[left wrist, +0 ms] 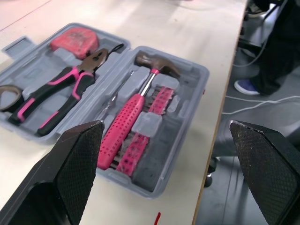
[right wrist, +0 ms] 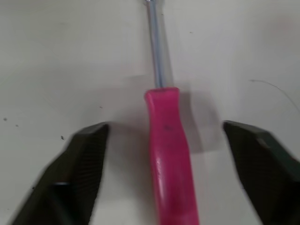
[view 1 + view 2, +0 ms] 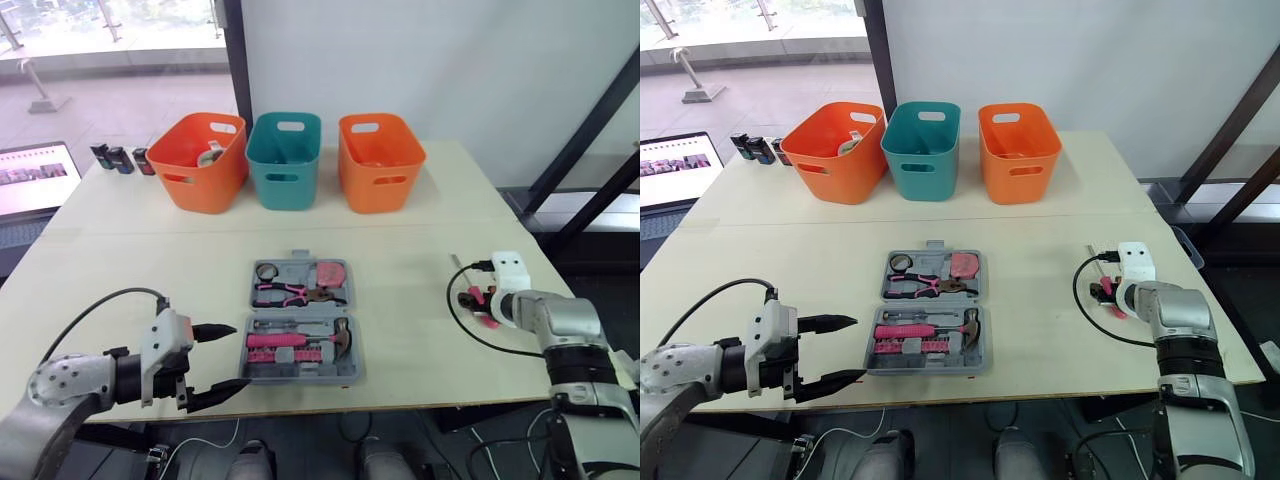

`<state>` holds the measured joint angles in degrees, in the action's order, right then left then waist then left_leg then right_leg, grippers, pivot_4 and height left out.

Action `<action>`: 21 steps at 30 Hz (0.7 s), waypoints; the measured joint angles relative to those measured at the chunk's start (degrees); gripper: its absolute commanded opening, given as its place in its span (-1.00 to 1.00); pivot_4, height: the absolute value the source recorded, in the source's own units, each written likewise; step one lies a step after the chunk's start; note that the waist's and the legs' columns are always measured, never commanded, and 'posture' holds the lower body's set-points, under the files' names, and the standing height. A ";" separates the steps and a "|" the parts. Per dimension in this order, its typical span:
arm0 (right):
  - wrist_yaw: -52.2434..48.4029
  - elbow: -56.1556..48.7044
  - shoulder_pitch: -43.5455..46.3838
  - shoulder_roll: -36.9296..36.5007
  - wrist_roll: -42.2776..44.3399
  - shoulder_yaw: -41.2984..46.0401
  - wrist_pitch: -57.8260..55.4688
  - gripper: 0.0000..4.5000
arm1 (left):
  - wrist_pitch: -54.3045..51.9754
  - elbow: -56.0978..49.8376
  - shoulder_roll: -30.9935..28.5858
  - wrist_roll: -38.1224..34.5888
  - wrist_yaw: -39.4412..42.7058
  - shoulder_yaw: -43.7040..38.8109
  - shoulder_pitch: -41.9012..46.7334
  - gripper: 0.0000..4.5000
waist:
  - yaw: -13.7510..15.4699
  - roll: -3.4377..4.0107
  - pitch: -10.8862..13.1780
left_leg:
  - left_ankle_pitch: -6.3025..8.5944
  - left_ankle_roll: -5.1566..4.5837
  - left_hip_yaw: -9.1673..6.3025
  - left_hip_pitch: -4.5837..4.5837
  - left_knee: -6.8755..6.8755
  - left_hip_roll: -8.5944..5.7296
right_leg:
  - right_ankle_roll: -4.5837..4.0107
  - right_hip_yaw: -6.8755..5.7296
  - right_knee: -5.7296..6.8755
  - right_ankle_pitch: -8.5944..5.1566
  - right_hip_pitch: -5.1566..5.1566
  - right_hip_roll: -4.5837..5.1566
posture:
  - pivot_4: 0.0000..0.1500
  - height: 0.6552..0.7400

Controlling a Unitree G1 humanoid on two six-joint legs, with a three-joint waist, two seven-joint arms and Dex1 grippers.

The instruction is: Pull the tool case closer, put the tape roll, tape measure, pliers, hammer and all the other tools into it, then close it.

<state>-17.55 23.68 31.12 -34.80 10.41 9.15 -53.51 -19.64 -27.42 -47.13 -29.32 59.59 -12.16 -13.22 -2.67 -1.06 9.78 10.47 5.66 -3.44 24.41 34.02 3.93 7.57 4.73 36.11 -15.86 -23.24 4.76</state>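
The grey tool case [image 3: 352, 368] lies open near the table's front edge. Its far half holds a tape roll [image 3: 267, 271], pink-handled pliers [image 3: 290, 293] and a pink tape measure [image 3: 330, 272]. Its near half holds a hammer [image 1: 140, 101] with a pink handle and a row of pink bits [image 1: 150, 126]. My left gripper [image 3: 240, 355] hovers open just left of the case, with nothing between its fingers. A pink-handled screwdriver [image 2: 169, 159] lies on the table at the right. My right gripper [image 2: 164, 136] is open, one finger on each side of the handle.
Two orange bins [image 3: 203, 160] [image 3: 378, 160] and a teal bin [image 3: 285, 158] stand in a row at the back of the table. Small dark items [image 3: 120, 158] sit at the back left, beside a laptop [image 3: 35, 178]. The table's front edge [image 3: 300, 400] runs just in front of the case.
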 measured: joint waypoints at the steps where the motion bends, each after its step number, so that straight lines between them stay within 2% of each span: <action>1: -0.10 0.17 0.01 0.00 -0.07 -0.01 0.23 -0.03 | 0.00 0.00 0.00 0.03 -0.07 0.00 -0.04 1.00 | 0.02 0.00 0.00 | 0.00 0.00 0.00 0.00 0.00 0.00 | 0.00 0.00 0.00 0.00 0.00 0.00 | 1.00 1.00; 4: -0.10 -0.08 -0.07 0.11 -0.09 0.02 0.33 -0.65 | 0.00 0.00 0.01 0.09 -0.34 0.06 -0.07 1.00 | 0.19 0.00 0.00 | 0.00 0.00 0.00 0.02 0.02 0.00 | 0.00 0.00 -0.01 0.00 0.02 0.00 | 1.00 1.00; 5: -0.09 -1.01 -0.51 0.13 -0.07 0.11 0.13 -0.76 | 0.00 0.00 0.01 0.09 -0.44 0.09 -0.03 1.00 | 0.18 0.01 0.00 | 0.00 0.00 0.00 0.02 0.02 0.00 | 0.00 0.00 0.00 0.00 0.01 0.00 | 1.00 1.00; 8: -0.41 -7.39 -2.85 0.43 0.79 0.53 -1.72 -0.76 | 0.03 0.11 0.01 0.14 -0.46 0.21 0.28 1.00 | 0.13 0.08 0.05 | 0.00 0.00 -0.02 0.02 -0.01 0.00 | 0.01 0.00 0.01 -0.01 -0.02 -0.01 | 1.00 1.00; 13: 0.60 -32.58 -8.26 4.26 6.09 3.16 -16.74 -0.76 | 0.30 1.09 -0.13 0.56 0.04 0.11 1.13 1.00 | 0.00 0.15 0.09 | 0.00 0.00 -0.08 0.01 -0.09 0.05 | 0.04 -0.01 0.10 -0.03 -0.11 -0.08 | 1.00 1.00; 17: 4.11 -48.66 -11.97 11.43 7.93 3.95 -28.81 -0.76 | 0.58 2.60 -0.17 0.73 0.52 0.01 1.37 1.00 | 0.25 0.14 0.09 | 0.01 0.01 -0.08 0.05 -0.06 0.05 | 0.01 -0.02 0.06 -0.03 -0.10 -0.06 | 1.00 1.00; 21: 8.43 -58.82 -15.57 19.46 7.51 1.96 -36.87 -0.76 | 1.29 3.91 -0.19 1.40 1.28 0.05 2.36 1.00 | 0.16 0.14 0.09 | 0.01 0.02 -0.06 0.07 -0.05 0.05 | -0.06 -0.01 0.00 0.01 -0.14 -0.04 | 1.00 1.00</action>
<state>-9.13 -35.14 15.55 -15.34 17.91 11.11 -90.38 -18.35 -23.51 -47.32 -27.93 60.87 -12.11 -10.87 -2.51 -0.92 9.87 10.49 5.68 -3.50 24.48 33.97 3.98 7.50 4.72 36.11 -15.85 -23.37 4.72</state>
